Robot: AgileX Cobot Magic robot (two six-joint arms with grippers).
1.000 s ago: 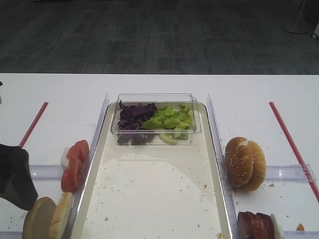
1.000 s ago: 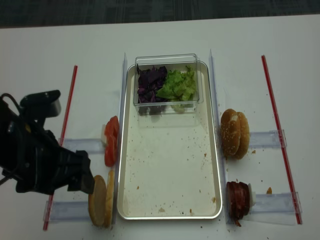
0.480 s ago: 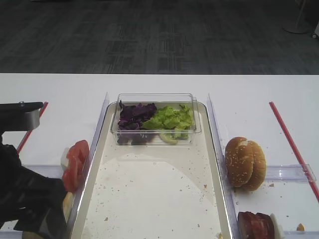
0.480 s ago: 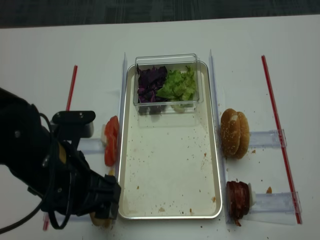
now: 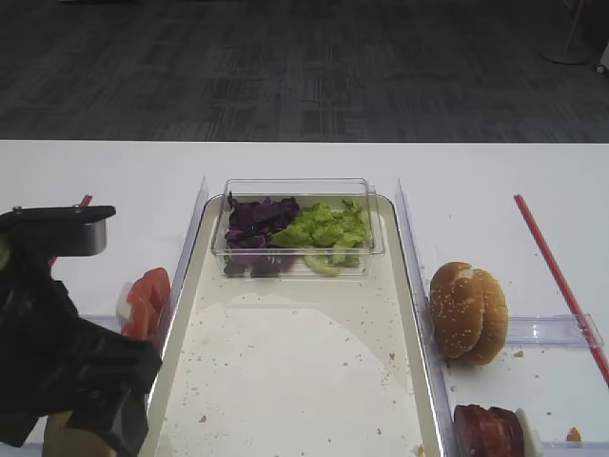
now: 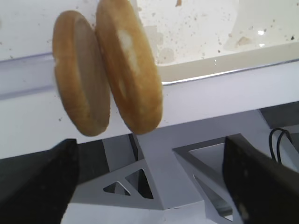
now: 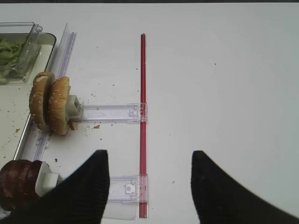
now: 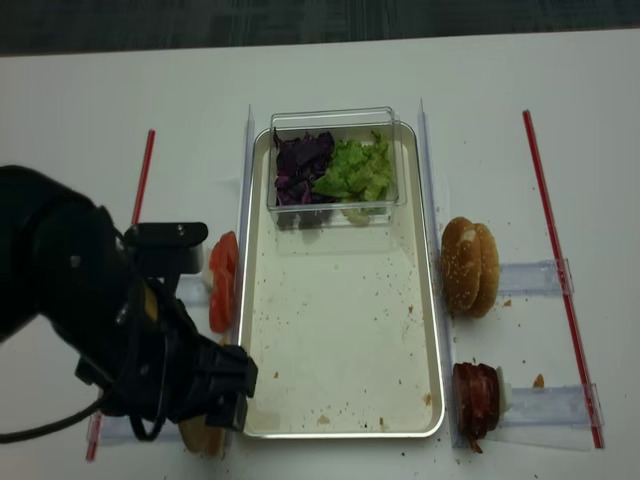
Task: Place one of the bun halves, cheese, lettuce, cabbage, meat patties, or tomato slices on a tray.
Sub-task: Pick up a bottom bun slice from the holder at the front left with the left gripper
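Observation:
Two tan bun halves point(image 6: 79, 74) stand on edge side by side just outside the silver rim of the tray point(image 6: 210, 70). My left gripper point(image 6: 149, 186) hangs open just short of them, a dark finger on each side and nothing between. From above, the left arm point(image 8: 120, 320) covers most of the bun halves point(image 8: 203, 438). Tomato slices point(image 8: 222, 280) stand left of the tray point(image 8: 437, 330). Cabbage point(image 8: 302, 165) and lettuce point(image 8: 358, 170) fill a clear box. Meat patties point(image 8: 475, 398) stand at the right. No cheese shows. My right gripper point(image 7: 149, 168) is open over bare table.
The clear box point(image 8: 335, 115) sits at the tray's far end. Sesame-seeded buns point(image 8: 468, 267) stand on edge right of the tray in a clear holder. Red strips point(image 8: 555, 270) run down both sides of the white table, and clear plastic rails flank the tray.
My left arm has swung in from the left edge to above the bun halves, hiding them from above. The food and the tray have not moved.

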